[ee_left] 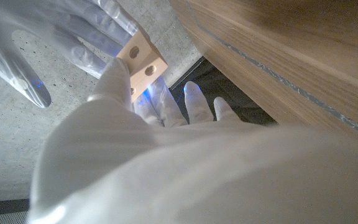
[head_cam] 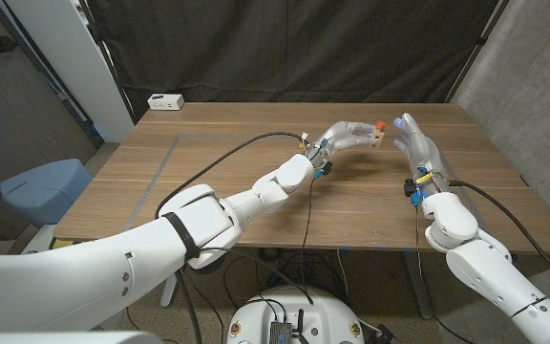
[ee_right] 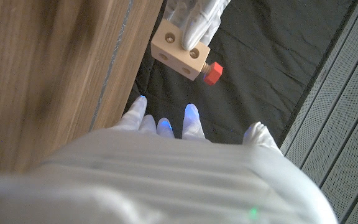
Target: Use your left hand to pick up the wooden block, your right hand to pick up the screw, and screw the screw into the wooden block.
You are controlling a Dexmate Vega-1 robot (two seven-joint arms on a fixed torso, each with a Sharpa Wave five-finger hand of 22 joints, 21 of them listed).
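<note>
My left hand [head_cam: 349,134] holds the small wooden block [head_cam: 377,140] up above the table's far middle. In the right wrist view its fingers [ee_right: 197,17] wrap the block [ee_right: 179,51], and a red-headed screw [ee_right: 213,73] sticks out of one of the block's faces. That screw [head_cam: 381,125] shows as a red dot atop the block in the head view. My right hand [head_cam: 416,145] stands just right of the block, fingers apart, holding nothing and clear of the screw. In the left wrist view the block [ee_left: 143,62] lies between my left hand [ee_left: 166,155] and the spread right hand [ee_left: 55,37].
The wooden table [head_cam: 242,177] carries a white box [head_cam: 165,100] at its far left corner and a thin tape line [head_cam: 163,162] on its left part. A blue chair [head_cam: 44,186] stands beyond the table's left edge.
</note>
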